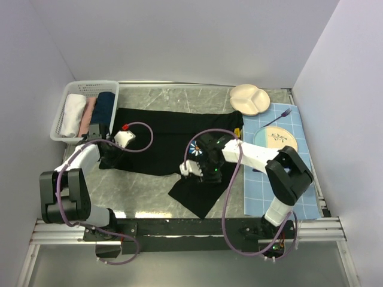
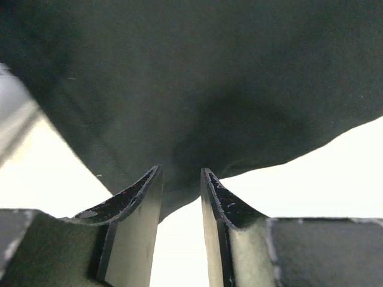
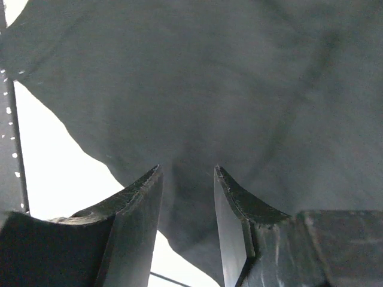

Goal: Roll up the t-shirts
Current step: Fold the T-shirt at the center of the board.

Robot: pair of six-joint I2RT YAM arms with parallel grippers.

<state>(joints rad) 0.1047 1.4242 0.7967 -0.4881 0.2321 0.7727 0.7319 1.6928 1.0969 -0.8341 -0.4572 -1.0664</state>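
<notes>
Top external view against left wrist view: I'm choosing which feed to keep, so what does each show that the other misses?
Only the top external view shows the whole black t-shirt spread on the table, the right gripper on it, the basket of rolled cloths, the divided plate and the blue mat. Only the left wrist view shows the left gripper close up, its fingers apart over the cloth's edge. Both show black cloth over a pale surface.
</notes>
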